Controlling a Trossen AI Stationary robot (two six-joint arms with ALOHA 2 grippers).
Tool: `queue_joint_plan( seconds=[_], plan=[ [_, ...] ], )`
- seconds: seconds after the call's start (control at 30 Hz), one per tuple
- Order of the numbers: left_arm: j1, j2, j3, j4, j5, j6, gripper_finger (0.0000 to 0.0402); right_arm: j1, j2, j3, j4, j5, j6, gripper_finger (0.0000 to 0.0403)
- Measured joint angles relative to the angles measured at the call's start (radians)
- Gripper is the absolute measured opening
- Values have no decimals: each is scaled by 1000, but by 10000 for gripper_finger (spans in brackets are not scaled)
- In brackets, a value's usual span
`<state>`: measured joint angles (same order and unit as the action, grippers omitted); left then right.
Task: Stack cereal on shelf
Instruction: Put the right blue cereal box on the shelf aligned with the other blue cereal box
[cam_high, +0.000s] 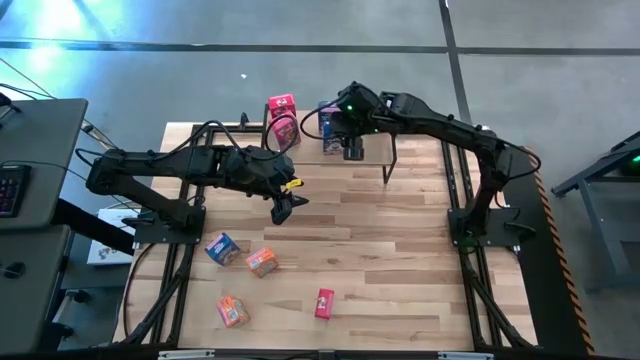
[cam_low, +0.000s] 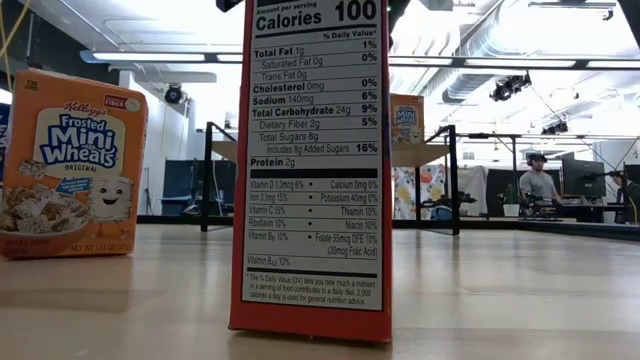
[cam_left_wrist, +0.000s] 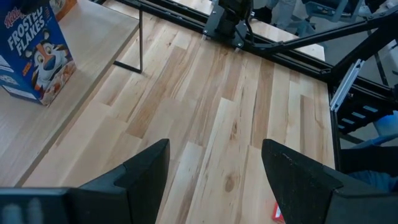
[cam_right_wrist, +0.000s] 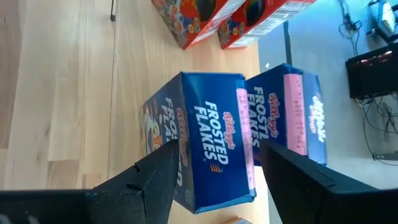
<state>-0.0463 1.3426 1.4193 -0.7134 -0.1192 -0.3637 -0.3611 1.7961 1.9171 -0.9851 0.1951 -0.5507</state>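
Holding my right gripper (cam_right_wrist: 214, 171) around a blue cereal box (cam_right_wrist: 208, 140) on the shelf (cam_high: 372, 148) (fingers straddling it), left gripper (cam_left_wrist: 214, 174) wide, empty, above the table (cam_high: 400, 230).

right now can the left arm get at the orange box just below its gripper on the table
Probably yes. The left gripper hangs open and empty over bare tabletop, and the orange box lies in the open just nearer the front edge, with only a blue box beside it and nothing between them.
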Motion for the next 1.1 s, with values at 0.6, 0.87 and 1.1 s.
queue_joint_plan(
  seconds=[0.6, 0.87, 1.1],
  plan=[
    [0, 0, 0, -14, -45, 53, 246, 63, -99, 0, -92, 53, 61, 217],
    [0, 0, 0, -90, -129, 89, 246, 51, -104, 0, -259, -102, 169, 217],
    [0, 0, 0, -175, -173, 97, 246, 28, -102, 0, -277, -216, 176, 217]
  ],
)
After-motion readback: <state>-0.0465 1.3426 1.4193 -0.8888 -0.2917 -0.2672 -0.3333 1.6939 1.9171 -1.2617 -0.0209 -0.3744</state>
